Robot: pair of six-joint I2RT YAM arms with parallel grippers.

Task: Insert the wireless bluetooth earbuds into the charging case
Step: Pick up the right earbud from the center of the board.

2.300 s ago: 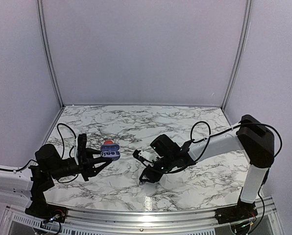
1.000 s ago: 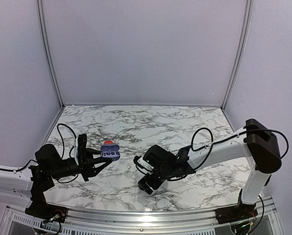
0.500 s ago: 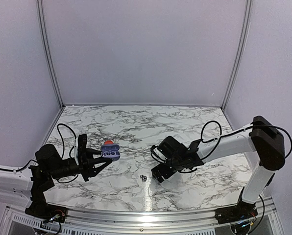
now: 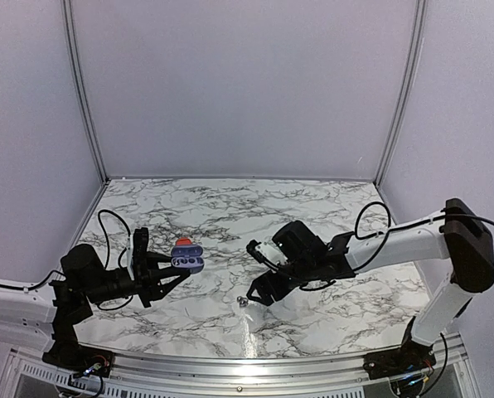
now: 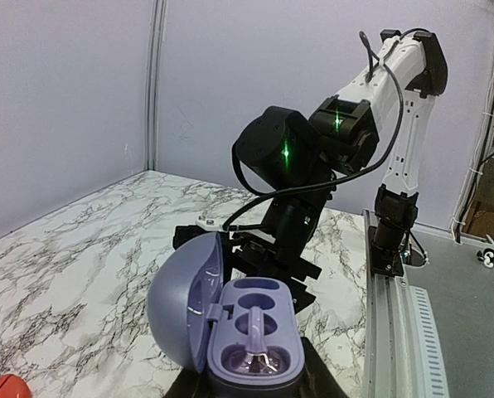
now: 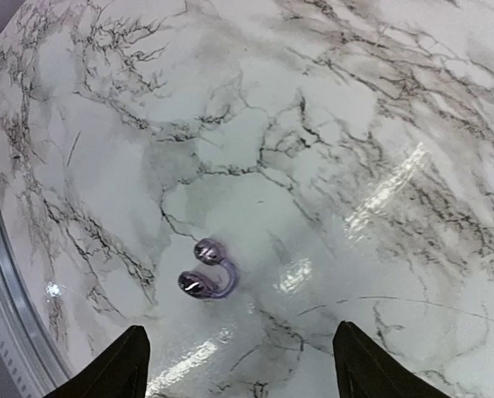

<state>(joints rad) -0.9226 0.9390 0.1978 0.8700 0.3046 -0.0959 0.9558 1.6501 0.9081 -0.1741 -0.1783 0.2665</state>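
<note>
My left gripper (image 4: 166, 272) was clamped on the base of the case (image 4: 186, 257), its dark fingers (image 5: 317, 377) pressing the sides and holding it above the table (image 4: 330, 207). The case was a smooth, matte lavender pebble. Its domed lid stood open on a hinge, and the moulded insert inside showed rounded wells. The well nearest my wrist camera had a glint in it that I could not make out.

My right gripper (image 6: 243, 365) was spread wide, its two black fingertips (image 6: 118, 369) at the bottom corners of its wrist view. It held nothing and touched nothing.

The earbud (image 6: 207, 278) lay loose on the table in front of that open gap. It had two glossy, silvery-lilac bulbs with darker ends, joined by a short curved bridge like a tiny clip. From above, the earbud (image 4: 242, 302) sat well apart from the case, to its right and nearer the arm bases, between the case and my right gripper (image 4: 259, 292) and close beside that gripper.

A small red rounded thing (image 4: 183, 241) lay just behind the case, but I could not tell what it was.

The table was glossy white marble-look sheet with grey veins, and it reflected bright streaks of light.
</note>
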